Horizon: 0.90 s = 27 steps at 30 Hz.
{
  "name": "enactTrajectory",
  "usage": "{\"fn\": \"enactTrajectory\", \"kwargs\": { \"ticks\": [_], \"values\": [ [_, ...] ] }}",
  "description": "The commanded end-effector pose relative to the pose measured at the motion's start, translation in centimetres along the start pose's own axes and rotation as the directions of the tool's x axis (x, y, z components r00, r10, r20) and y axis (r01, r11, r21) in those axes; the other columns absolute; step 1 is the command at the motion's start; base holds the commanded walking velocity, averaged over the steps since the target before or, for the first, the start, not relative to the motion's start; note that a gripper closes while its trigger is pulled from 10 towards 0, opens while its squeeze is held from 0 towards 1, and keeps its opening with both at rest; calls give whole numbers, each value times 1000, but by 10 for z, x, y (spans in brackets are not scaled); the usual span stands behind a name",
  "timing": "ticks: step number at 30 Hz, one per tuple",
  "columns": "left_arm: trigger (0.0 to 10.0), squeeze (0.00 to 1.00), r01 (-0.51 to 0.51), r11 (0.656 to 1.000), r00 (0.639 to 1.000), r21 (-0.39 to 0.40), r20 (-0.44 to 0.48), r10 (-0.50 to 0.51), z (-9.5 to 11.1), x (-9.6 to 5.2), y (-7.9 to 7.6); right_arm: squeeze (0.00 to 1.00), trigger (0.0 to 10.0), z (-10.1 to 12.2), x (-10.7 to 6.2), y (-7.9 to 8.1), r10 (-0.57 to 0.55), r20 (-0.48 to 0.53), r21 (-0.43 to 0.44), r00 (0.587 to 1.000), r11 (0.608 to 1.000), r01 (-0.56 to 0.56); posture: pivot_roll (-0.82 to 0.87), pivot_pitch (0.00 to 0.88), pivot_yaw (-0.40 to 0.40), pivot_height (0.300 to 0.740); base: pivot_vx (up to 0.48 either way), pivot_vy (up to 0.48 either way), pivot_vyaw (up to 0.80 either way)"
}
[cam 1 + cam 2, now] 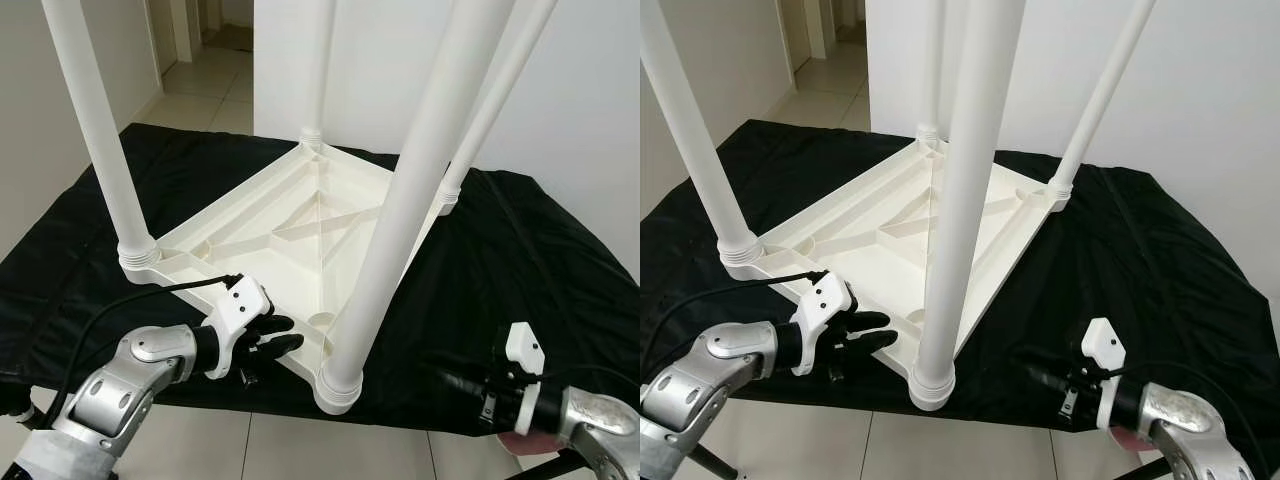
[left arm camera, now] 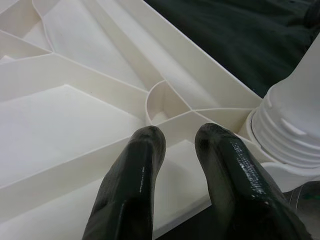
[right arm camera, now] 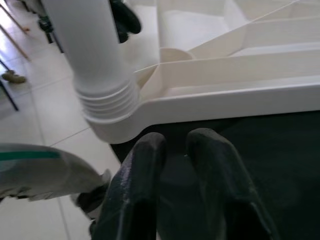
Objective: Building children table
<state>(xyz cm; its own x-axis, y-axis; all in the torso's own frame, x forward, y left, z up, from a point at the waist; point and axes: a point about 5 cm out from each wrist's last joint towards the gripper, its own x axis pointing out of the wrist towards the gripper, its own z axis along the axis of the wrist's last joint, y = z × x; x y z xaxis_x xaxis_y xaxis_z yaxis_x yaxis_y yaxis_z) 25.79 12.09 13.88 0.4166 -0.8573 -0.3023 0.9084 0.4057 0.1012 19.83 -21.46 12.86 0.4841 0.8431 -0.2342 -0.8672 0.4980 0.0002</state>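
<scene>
Reaching in from the near left, the left gripper (image 1: 285,335) lies nearly level with its silver forearm bent at the elbow, its two black fingers (image 2: 135,175) a narrow gap apart and holding nothing, their tips over the ribbed underside of the upturned white table (image 1: 300,215) at its near edge. Just beside those tips, toward the robot's right, the nearest leg (image 1: 400,210) stands screwed into the table's near corner socket and rises steeply. Across that corner, the right gripper (image 1: 1035,372) points in low from the near right, forearm level, its fingers (image 3: 210,165) also slightly apart and empty, hovering over the black cloth (image 1: 520,260) just short of the table's rim, near the leg's threaded collar. Beyond both grippers the table lies upside down on the cloth, and three more legs stand at its left (image 1: 95,130), far (image 1: 320,60) and right (image 1: 490,110) corners.
</scene>
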Motion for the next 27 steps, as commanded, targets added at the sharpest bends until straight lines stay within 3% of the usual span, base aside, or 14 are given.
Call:
{"fn": "enactTrajectory", "kwargs": {
  "ticks": [1, 8, 13, 18, 19, 27],
  "values": [
    [10000, 0, 14, 1000, 1000, 16, -8, -14, -1, 4, 0, 1000, 10000, 3, -2, 3, 40, -10, 9, 999, 999, -40, -41, 0, -72, 740, 0, 0, 0],
    [10000, 0, 29, 999, 1000, 25, -5, -29, -1, 6, 2, 1000, 10000, 5, -4, 19, 191, -35, 46, 981, 981, -189, -41, 0, -67, 740, 0, 0, 0],
    [10000, 0, 28, 999, 999, 36, -34, -27, -5, -5, 5, 1000, 10000, 9, 3, 26, 286, -29, 55, 958, 957, -284, -32, 0, -68, 740, 0, 0, 0],
    [10000, 0, 31, 999, 999, 22, -45, -30, -7, -11, 2, 1000, 10000, 14, 9, 24, 279, -13, 7, 960, 960, -279, -18, 0, -73, 740, 0, 0, 0],
    [10000, 0, 29, 1000, 999, 9, -41, -28, -8, -14, 0, 0, 10000, 16, 14, 22, 275, -3, -9, 962, 961, -275, -11, 0, -77, 740, 0, 0, 0],
    [10000, 0, 35, 999, 998, -26, -42, -36, -8, -27, -10, 0, 10000, 21, 48, 23, 211, 116, -28, 971, 978, -209, 17, 0, -93, 740, 0, 0, 0]
  ]
}}
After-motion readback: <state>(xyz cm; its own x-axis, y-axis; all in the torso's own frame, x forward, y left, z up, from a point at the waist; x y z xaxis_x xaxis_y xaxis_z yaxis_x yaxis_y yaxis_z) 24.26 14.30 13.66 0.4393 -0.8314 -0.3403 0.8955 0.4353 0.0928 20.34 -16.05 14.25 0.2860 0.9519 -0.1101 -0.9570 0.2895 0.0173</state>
